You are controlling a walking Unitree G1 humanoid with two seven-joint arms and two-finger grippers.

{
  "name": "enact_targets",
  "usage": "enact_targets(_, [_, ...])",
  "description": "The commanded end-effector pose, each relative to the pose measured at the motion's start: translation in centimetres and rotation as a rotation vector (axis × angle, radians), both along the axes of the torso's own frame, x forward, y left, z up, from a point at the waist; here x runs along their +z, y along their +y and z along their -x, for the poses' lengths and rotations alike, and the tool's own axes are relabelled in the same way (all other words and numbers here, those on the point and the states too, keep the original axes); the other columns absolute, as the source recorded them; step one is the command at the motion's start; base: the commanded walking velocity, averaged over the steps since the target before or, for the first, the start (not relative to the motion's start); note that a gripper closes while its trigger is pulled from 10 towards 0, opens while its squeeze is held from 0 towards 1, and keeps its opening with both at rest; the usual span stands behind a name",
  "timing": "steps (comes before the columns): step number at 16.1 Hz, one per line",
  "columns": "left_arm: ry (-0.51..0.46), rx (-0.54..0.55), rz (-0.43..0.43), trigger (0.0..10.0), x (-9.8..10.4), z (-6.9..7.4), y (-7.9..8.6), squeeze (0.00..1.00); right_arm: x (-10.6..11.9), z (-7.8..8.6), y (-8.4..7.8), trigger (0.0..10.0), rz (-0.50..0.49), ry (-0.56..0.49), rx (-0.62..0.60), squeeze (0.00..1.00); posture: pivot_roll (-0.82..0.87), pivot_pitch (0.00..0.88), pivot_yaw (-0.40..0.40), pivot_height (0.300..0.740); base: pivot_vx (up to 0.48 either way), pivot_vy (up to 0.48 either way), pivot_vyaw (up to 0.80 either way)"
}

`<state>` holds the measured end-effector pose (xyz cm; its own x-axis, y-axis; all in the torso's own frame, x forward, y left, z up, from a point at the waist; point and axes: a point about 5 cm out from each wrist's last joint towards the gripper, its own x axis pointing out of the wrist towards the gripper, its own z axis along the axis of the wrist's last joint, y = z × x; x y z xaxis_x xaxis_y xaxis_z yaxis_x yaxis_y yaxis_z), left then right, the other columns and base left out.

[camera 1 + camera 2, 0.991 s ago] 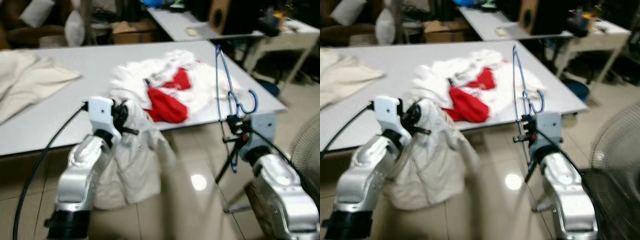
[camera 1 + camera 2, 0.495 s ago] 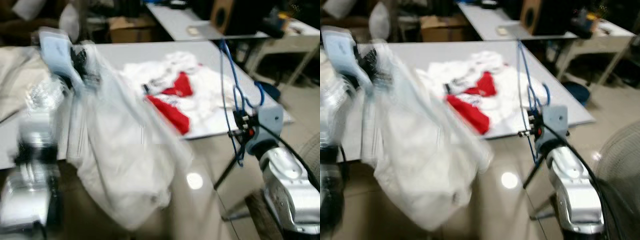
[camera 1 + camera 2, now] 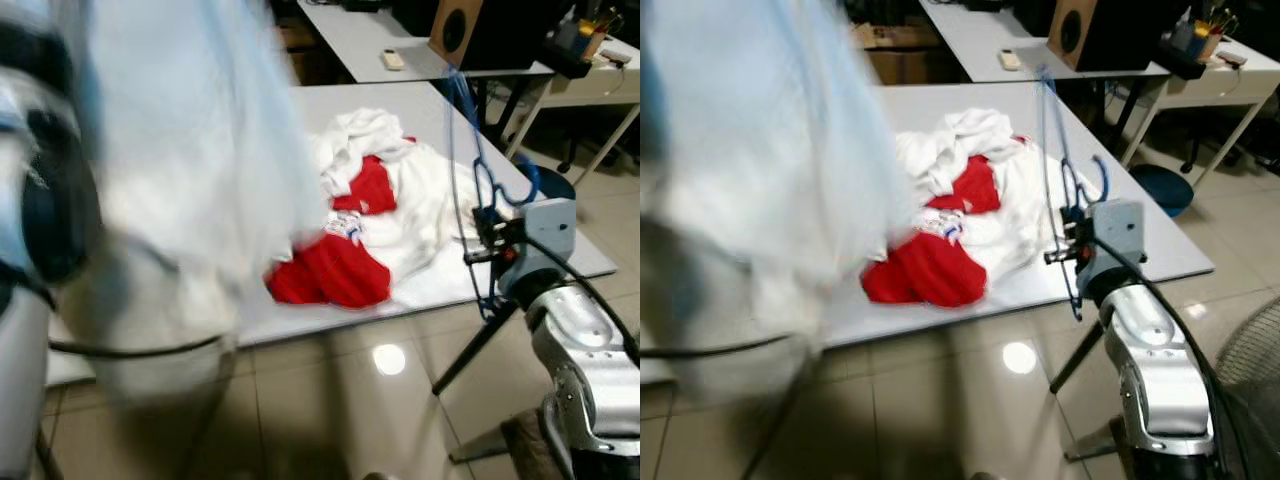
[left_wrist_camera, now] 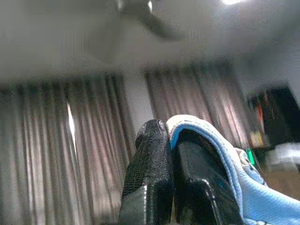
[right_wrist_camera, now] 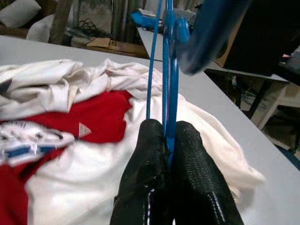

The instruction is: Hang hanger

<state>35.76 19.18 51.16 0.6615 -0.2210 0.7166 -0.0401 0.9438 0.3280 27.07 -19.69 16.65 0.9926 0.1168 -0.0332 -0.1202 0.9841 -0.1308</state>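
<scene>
- Now lifted high and close to the head camera since a second ago: left arm, carrying the white garment from table-edge level up across the 9 to 12 o'clock part of the eye views, heavily blurred.
- Pinching a pale blue cloth edge between closed black fingers: left gripper, aiming up toward curtains and ceiling.
- Clamping thin blue wire with fingers fully closed: right gripper, sitting at 3 o'clock beside the table edge.
- Standing nearly upright with its long axis vertical: blue hanger, slender wire, curved hook bending near the gripper, far end pointing toward 12 o'clock.
- Lying rumpled in a soft heap at centre: pile of white and red clothes, on the flat grey table.
- Reflecting a ceiling light at 6 o'clock: glossy tiled floor.
</scene>
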Motion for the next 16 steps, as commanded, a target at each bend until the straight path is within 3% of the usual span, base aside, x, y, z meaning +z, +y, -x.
enact_targets(1, [0.015, 0.013, 0.026, 10.0, -0.6, -0.3, 0.9, 0.0, 0.2, 0.1, 0.3, 10.0, -0.008, -0.016, 0.005, 0.0, -0.1, 0.0, -0.02, 0.74, 0.401, 0.0, 0.0])
enact_targets(2, [0.078, 0.04, 0.001, 10.0, -2.7, -1.6, 0.7, 0.0, 0.0, 0.2, 0.6, 10.0, -0.014, -0.016, 0.007, 0.0, -0.1, 0.0, -0.018, 0.74, 0.405, 0.0, 0.0])
enact_targets(4, [0.139, 0.053, -0.035, 10.0, -5.0, -2.8, 0.4, 0.0, -0.2, 0.2, 0.8, 10.0, -0.019, -0.015, 0.011, 0.0, -0.09, 0.0, -0.021, 0.74, 0.403, 0.0, 0.0])
enact_targets(6, [0.302, 0.036, -0.1, 10.0, -11.1, -4.9, -0.5, 0.0, -0.3, 0.1, 1.3, 10.0, -0.027, -0.009, 0.028, 0.0, -0.08, 0.0, -0.025, 0.74, 0.405, 0.0, 0.0])
enact_targets(8, [0.561, -0.005, -0.19, 10.0, -20.3, -6.3, -1.8, 0.0, -0.4, 0.1, 1.7, 10.0, -0.029, -0.005, 0.048, 0.0, -0.08, 0.0, -0.032, 0.74, 0.384, 0.0, 0.0])
enact_targets(9, [0.651, -0.017, -0.228, 10.0, -23.1, -6.4, -2.4, 0.0, -0.4, 0.0, 1.7, 10.0, -0.027, -0.004, 0.052, 0.0, -0.08, 0.0, -0.042, 0.74, 0.296, 0.0, 0.0])
enact_targets(12, [0.816, -0.035, -0.282, 10.0, -27.5, -6.1, -2.8, 0.0, -0.3, -0.2, 1.6, 10.0, -0.017, -0.007, 0.059, 0.0, -0.08, 0.0, -0.043, 0.74, 0.0, 0.0, 0.0])
enact_targets(13, [0.912, -0.07, -0.377, 10.0, -29.6, -5.6, -2.5, 0.0, -0.3, -0.2, 1.6, 10.0, -0.016, -0.008, 0.057, 0.0, -0.08, 0.0, -0.043, 0.74, 0.0, 0.0, 0.0])
enact_targets(14, [1.002, -0.093, -0.443, 10.0, -31.3, -5.1, -1.7, 0.83, -0.3, -0.2, 1.7, 10.0, -0.019, -0.007, 0.056, 0.0, -0.07, 0.0, -0.03, 0.74, 0.0, 0.0, 0.0])
enact_targets(15, [1.065, -0.095, -0.487, 10.0, -32.3, -4.6, -0.8, 1.0, -0.4, -0.1, 1.8, 10.0, -0.022, -0.004, 0.056, 0.0, -0.07, 0.0, -0.03, 0.74, 0.0, 0.0, 0.0])
enact_targets(16, [1.106, -0.072, -0.509, 10.0, -32.9, -4.3, 0.2, 1.0, -0.5, -0.1, 1.9, 10.0, -0.023, -0.004, 0.057, 0.0, -0.07, 0.0, -0.026, 0.74, 0.0, 0.0, 0.0])
